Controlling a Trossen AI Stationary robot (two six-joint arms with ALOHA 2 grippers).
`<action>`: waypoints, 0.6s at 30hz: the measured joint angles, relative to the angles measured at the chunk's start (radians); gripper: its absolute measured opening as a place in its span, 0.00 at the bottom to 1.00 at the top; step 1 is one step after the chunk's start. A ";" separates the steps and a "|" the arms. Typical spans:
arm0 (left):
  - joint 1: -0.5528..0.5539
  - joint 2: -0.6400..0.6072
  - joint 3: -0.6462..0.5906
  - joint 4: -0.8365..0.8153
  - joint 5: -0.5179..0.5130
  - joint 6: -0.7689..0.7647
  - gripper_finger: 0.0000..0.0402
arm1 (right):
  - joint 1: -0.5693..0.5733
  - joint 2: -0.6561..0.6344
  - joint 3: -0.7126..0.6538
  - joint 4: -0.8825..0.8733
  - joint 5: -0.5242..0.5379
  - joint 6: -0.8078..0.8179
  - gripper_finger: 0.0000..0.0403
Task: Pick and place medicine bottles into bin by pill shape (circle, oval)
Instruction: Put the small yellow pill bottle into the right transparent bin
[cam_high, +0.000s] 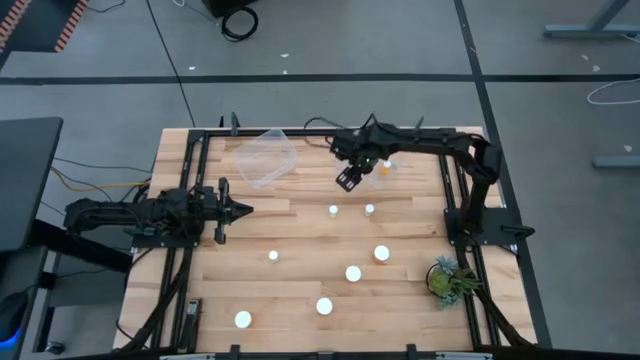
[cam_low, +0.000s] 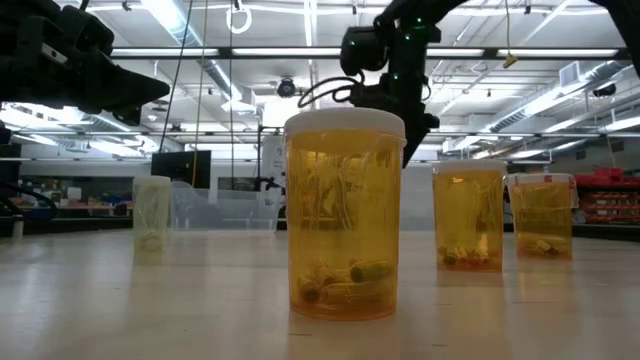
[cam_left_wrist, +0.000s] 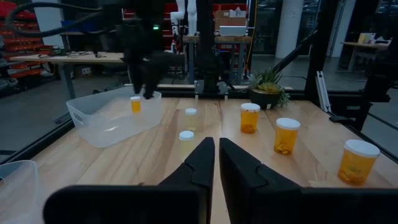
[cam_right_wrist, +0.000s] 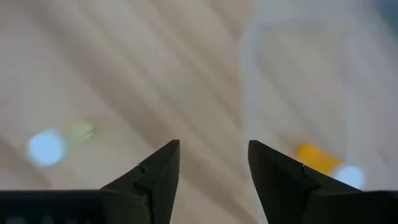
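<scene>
1. High view: right pincer (cam_high: 349, 180) raised above the far part of the counter (cam_high: 300, 290), fingers apart, nothing between them.
2. Just beside that pincer, toward the right arm's base: one medicine bottle (cam_high: 383, 168) standing upright inside a clear bin (cam_left_wrist: 99, 118), amber body and white cap showing.
3. Right wrist view: same bottle (cam_right_wrist: 323, 163) beyond the right finger, blurred, not touched.
4. Nearer than the right pincer, on the counter: two small white-capped bottles (cam_high: 334, 211) side by side, close below it.
5. Farther still from the right pincer: larger medicine bottles (cam_high: 353, 273) upright and scattered across the near half.
6. Second clear bin (cam_high: 266, 155) to the left of the right pincer, tilted.
7. Left pincer (cam_high: 240, 209) well apart from the right pincer, at the counter's left edge, fingers closed on nothing.
8. Green plant (cam_high: 449, 279) at the near right corner.
</scene>
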 joint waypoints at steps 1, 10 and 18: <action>0.000 0.000 0.000 0.000 0.000 0.000 0.07 | 0.019 0.000 0.000 -0.003 0.000 0.005 0.49; 0.000 0.000 0.000 0.000 0.000 0.000 0.08 | 0.129 0.000 -0.084 -0.018 -0.057 0.057 0.49; 0.000 0.000 0.000 0.000 0.000 0.000 0.08 | 0.173 -0.001 -0.131 -0.023 -0.083 0.079 0.57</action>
